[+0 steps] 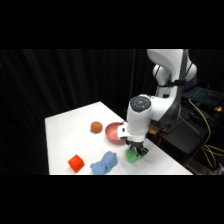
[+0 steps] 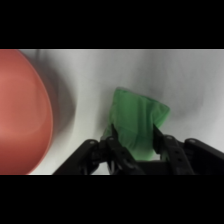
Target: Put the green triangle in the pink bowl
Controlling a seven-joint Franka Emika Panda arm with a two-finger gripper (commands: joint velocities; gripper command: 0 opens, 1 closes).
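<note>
Gripper (image 2: 134,145) fingers sit on either side of the green triangle (image 2: 137,122) in the wrist view, their black tips against its two flanks, so the pincer looks to be closing on the block rather than standing spread around it. How firmly it will bite cannot be told from these pictures.

Seen from the side, the gripper (image 1: 136,150) is low over the table (image 1: 70,130), near its front edge, with the triangle (image 1: 132,156) showing as a green patch just under and beside the fingers. Whether the block rests on the table or hangs a little above it cannot be made out. The pink bowl (image 1: 114,132) stands just behind the gripper, partly hidden by the arm's wrist. In the wrist view the bowl (image 2: 22,110) fills the left side, near the triangle but apart from it.

As a judgement, the task is about midway. The reach appears done and the grasp is still closing. The block is not yet in the bowl, so what is left is to finish the grasp, lift it, carry it the short way over the rim, and let go.

Other things lie clear of that short path: an orange-brown ball (image 1: 96,127) beyond the bowl, a blue lump (image 1: 104,164) just beside the triangle toward the front, and a red-orange block (image 1: 75,162) further along the front.
</note>
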